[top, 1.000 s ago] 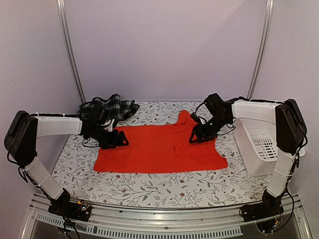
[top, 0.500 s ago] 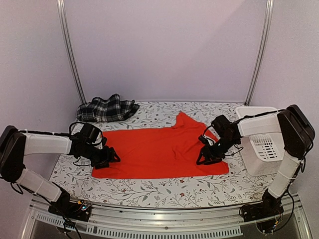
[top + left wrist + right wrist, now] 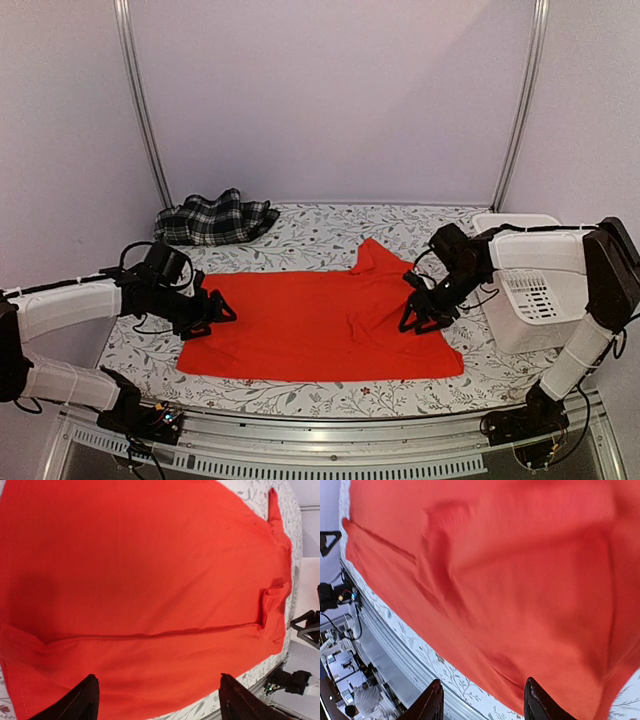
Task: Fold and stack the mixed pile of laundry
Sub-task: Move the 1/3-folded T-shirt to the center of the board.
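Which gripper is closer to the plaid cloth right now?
Left. The left gripper is in front of the plaid cloth; the right gripper is far across the red shirt.

We see smooth, matt red cloth, lightly creased, in the shirt [image 3: 320, 325] at centre, and soft woven checked cloth in the plaid garment [image 3: 215, 218] at upper left. The basket [image 3: 525, 335] at right is white plastic, faintly glossy. The surface cover [image 3: 330, 398] looks matt and printed. The bottom rail [image 3: 330, 445] is dull metal.
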